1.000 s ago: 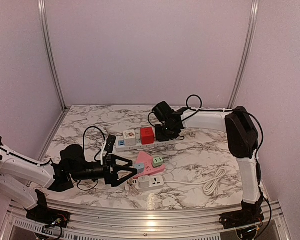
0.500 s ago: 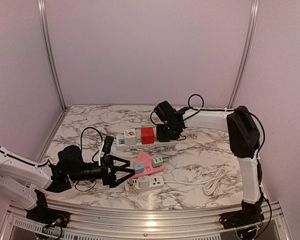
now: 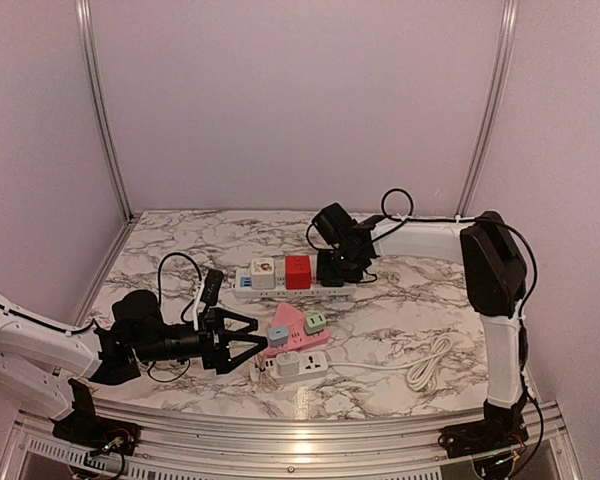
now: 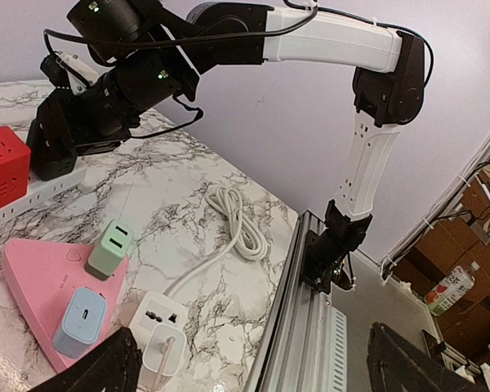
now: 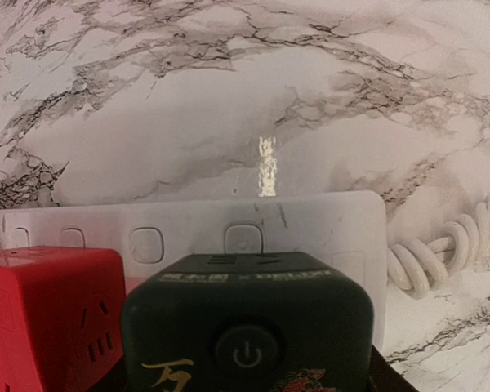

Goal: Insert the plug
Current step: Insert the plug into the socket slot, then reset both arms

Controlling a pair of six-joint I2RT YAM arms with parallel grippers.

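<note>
The plug is a black cube (image 5: pixel 245 327) with a power button on its face. It stands on the white power strip (image 5: pixel 310 229) right beside a red cube (image 5: pixel 49 310). My right gripper (image 3: pixel 333 266) is shut on it from above; the fingers show only as dark corners at the bottom of the right wrist view. Whether the plug's pins are fully in the strip is hidden. My left gripper (image 3: pixel 246 338) hangs open and empty near the front edge, with one dark finger (image 4: pixel 106 367) next to a white adapter (image 4: pixel 159 331).
A pink triangular socket (image 3: pixel 285 325) carries a green charger (image 4: pixel 110 249) and a blue charger (image 4: pixel 80 320). A white cube (image 3: pixel 261 273) sits on the strip left of the red cube (image 3: pixel 296 271). A coiled white cable (image 3: pixel 430 365) lies front right. The metal rail (image 4: pixel 302 302) marks the table's edge.
My left arm has drawn back a little toward the front left, still open. The right gripper with the black plug has shifted slightly to the right over the strip.
</note>
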